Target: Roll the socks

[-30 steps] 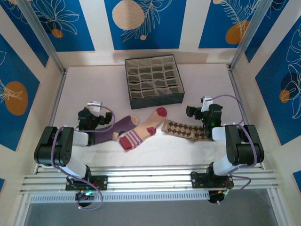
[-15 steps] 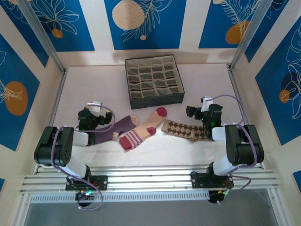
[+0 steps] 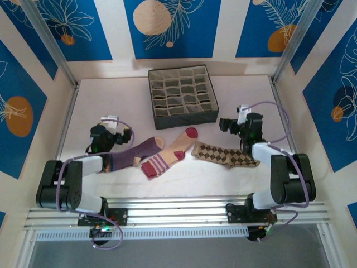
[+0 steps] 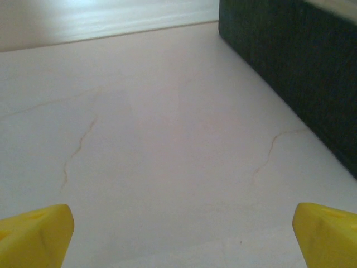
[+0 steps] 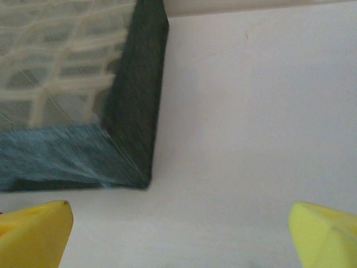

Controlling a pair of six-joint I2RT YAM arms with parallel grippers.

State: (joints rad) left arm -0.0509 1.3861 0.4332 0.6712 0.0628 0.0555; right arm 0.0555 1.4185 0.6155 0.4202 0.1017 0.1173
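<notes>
purple sock (image 3: 136, 152): closest to the left arm. Its cuff end sits on the base side of the left gripper's fingers, just behind and a bit to their left. Long axis runs diagonally, beige toe pointing away and right.
beige sock (image 3: 170, 153): middle of the row, between the two arms, with its striped cuff nearest the bases and its maroon toe on the far end. It touches the purple one, as far as I can tell.
diamond sock (image 3: 223, 154): lies more or less crosswise, on the base side of the right gripper's fingers. The right forearm crosses over its outer end.
left gripper (image 3: 105, 135): fingers spread wide with nothing between them. In the wrist view the yellow tips (image 4: 33, 237) sit at the two bottom corners over bare table (image 4: 167, 139). It's aimed away from the bases, so no sock is in front of it.
right gripper (image 3: 241, 125): same deal, tips (image 5: 33, 231) wide apart and empty, pointing at the box corner rather than at any sock.
box (image 3: 187, 116): beyond both sets of fingers, ahead and right of the left ones, ahead and left of the right ones.
what the next move hangs on: my guess is each gripper has to pull back and tip down, since the socks are behind the tips. Left is nearer the purple sock, right is nearer the diamond one. Nothing's rolled yet.
</notes>
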